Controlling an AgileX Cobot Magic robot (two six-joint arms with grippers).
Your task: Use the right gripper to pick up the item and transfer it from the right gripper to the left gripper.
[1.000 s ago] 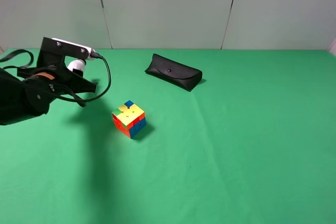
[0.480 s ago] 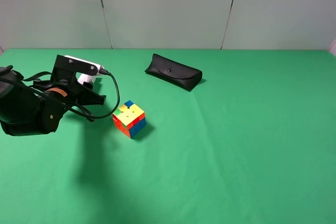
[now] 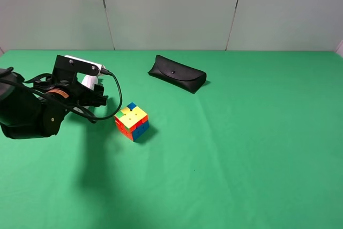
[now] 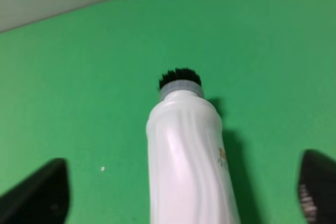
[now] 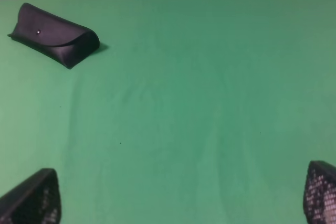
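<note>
From the high camera, the left gripper (image 3: 95, 96) sat low over the green table (image 3: 241, 159) on its left side, and only a white sliver of the item (image 3: 88, 82) showed beside its screwed plate; the puzzle cube (image 3: 132, 122) lay just to its right and the glasses case (image 3: 177, 73) well apart toward the back. The right arm was out of that view. In the left wrist view the item (image 4: 186, 150) lay between the spread jaws, its long axis pointing away from the wrist with the black bristly cap (image 4: 179, 77) at the far end; neither jaw tip touched it. In the right wrist view the right gripper (image 5: 178, 198) was spread wide and empty above bare cloth, so the left claw was plainly the nearer.
</note>
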